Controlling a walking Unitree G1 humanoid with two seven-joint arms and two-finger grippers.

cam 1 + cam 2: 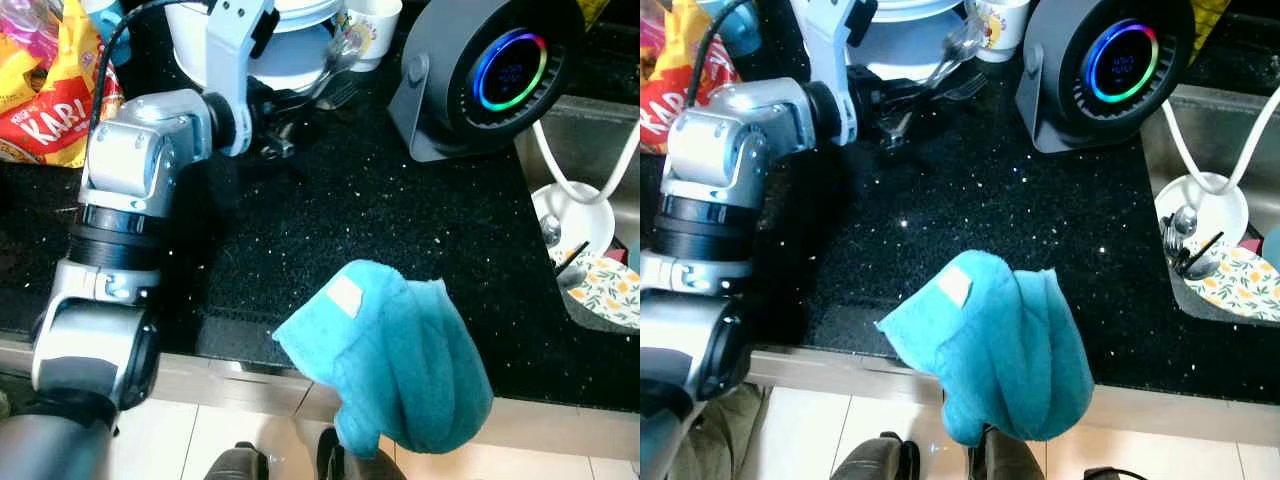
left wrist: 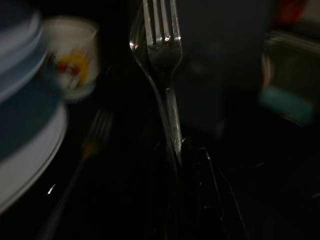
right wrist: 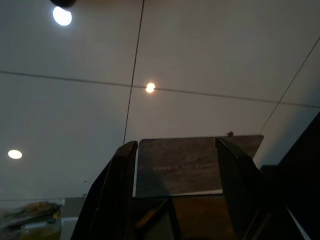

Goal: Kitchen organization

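Observation:
My left arm reaches across the black counter [image 1: 380,220] to the back, beside a stack of white and blue plates [image 1: 290,50]. There my left gripper [image 1: 300,102] is shut on the handle of a silver fork [image 2: 167,50], with a spoon [image 2: 136,42] right against the fork. Whether the fingers also hold the spoon I cannot tell. A second fork [image 2: 92,135] lies on the counter near the plates. A patterned mug [image 1: 372,30] stands behind them. My right gripper [image 3: 175,170] is open, pointing down at the floor with nothing between its fingers.
A teal towel [image 1: 395,360] hangs over the counter's front edge. A grey round device with a glowing ring [image 1: 490,75] stands at the back right. The sink [image 1: 590,250] on the right holds a white bowl and cutlery. A red and yellow snack bag [image 1: 50,100] lies at the left.

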